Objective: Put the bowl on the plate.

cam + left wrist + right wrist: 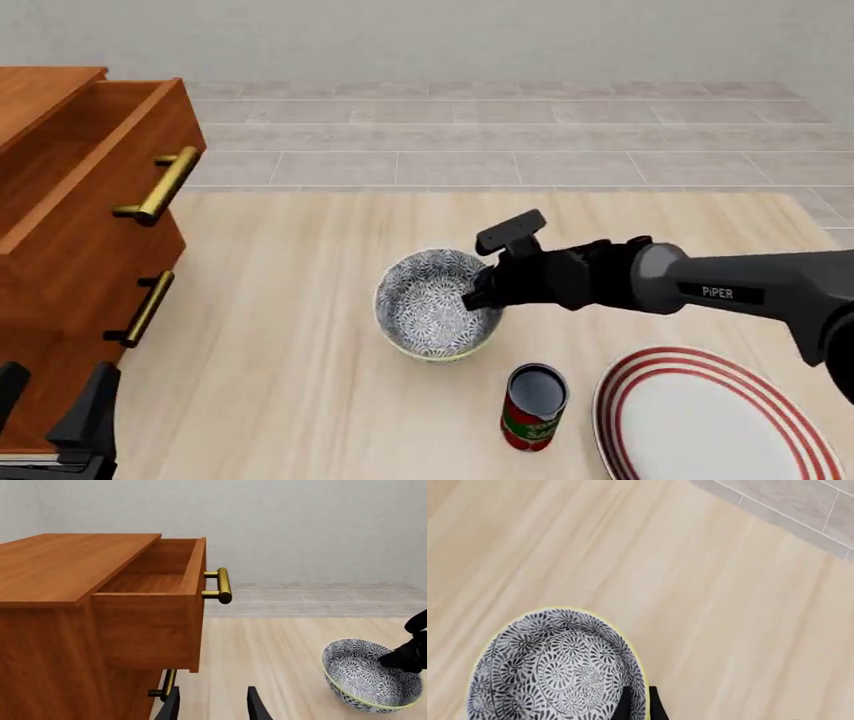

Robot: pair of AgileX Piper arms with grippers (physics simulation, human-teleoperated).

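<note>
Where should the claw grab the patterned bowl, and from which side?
Probably by the rim, one finger inside the wall and one outside. The bowl is too wide and deep to span, and its thin upright wall fits a pinch. Come from its right side in the front view, where the right claw already sits at that rim, away from the can in front.

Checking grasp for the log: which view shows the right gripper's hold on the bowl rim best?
Right wrist view: the right gripper straddles the rim of the bowl, one finger inside, one outside. Front view shows the gripper at the rim, fingers indistinct. Left wrist view shows a dark shape at the tilted bowl's edge.
</note>
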